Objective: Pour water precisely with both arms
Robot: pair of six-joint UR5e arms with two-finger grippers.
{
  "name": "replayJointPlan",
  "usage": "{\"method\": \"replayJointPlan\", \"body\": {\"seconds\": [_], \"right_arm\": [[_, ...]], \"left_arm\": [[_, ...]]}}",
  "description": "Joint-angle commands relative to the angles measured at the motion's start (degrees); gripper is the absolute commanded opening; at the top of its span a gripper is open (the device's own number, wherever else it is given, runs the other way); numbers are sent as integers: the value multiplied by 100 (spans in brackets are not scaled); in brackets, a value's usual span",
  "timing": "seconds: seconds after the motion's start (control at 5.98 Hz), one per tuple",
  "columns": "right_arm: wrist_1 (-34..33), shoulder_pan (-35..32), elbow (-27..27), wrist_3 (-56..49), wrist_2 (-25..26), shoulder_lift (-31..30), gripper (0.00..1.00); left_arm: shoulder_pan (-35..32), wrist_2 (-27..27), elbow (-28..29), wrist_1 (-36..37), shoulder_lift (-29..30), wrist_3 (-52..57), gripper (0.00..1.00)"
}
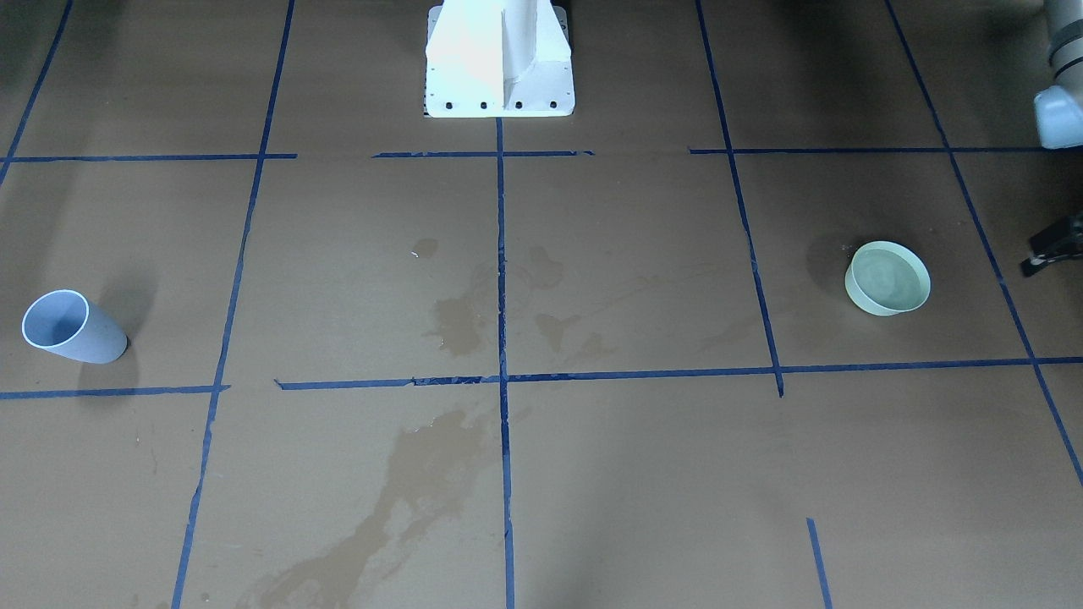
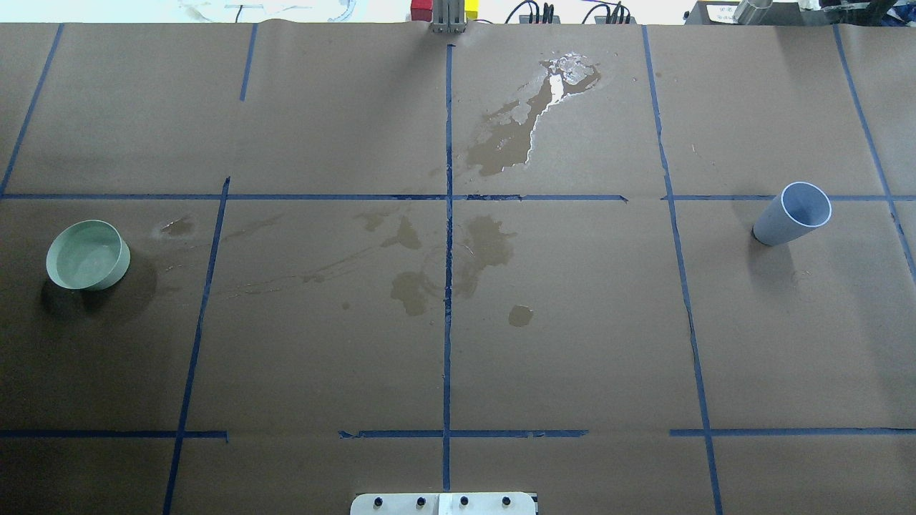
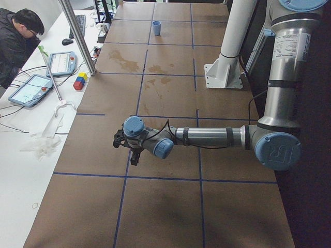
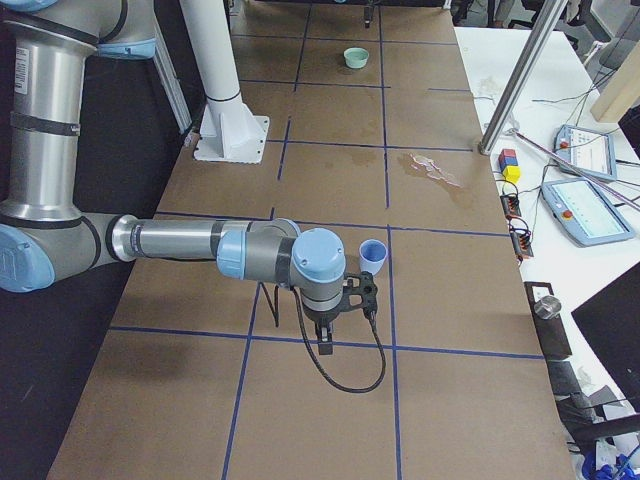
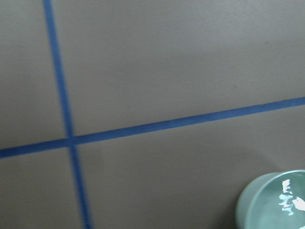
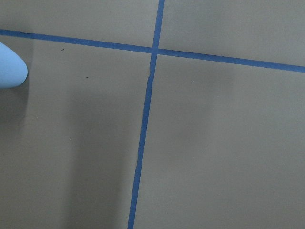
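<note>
Pale green bowl (image 1: 859,300) containing the water (image 1: 888,277) stands on the brown-papered table (image 2: 322,343) on the robot's left side. The light blue cup (image 1: 72,328) stands well apart on the right side, with dark wet stains (image 2: 429,279) between them. The left arm (image 3: 207,137) holds the left gripper (image 3: 132,155) near the bowl and the right arm (image 4: 180,240) holds the right gripper (image 4: 340,315) near the cup, neither touching; whether either gripper is wide or narrow cannot be told.
</note>
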State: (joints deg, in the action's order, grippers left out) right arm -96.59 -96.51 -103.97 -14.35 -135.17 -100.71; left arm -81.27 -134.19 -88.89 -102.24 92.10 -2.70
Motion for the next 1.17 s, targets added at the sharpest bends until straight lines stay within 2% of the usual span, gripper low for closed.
{"method": "replayJointPlan", "body": {"seconds": [0.0,0.33,1.0], "right_arm": [[-17,184,0,11,35,42,100],[-26,571,0,64,79,52,100],[0,572,35,46,131,16,100]], "left_arm": [[-956,34,-680,1825,-103,1068,100],[-996,42,-665,1848,-464,1096,100],[-961,42,-542,1778,-596,1096,100]]}}
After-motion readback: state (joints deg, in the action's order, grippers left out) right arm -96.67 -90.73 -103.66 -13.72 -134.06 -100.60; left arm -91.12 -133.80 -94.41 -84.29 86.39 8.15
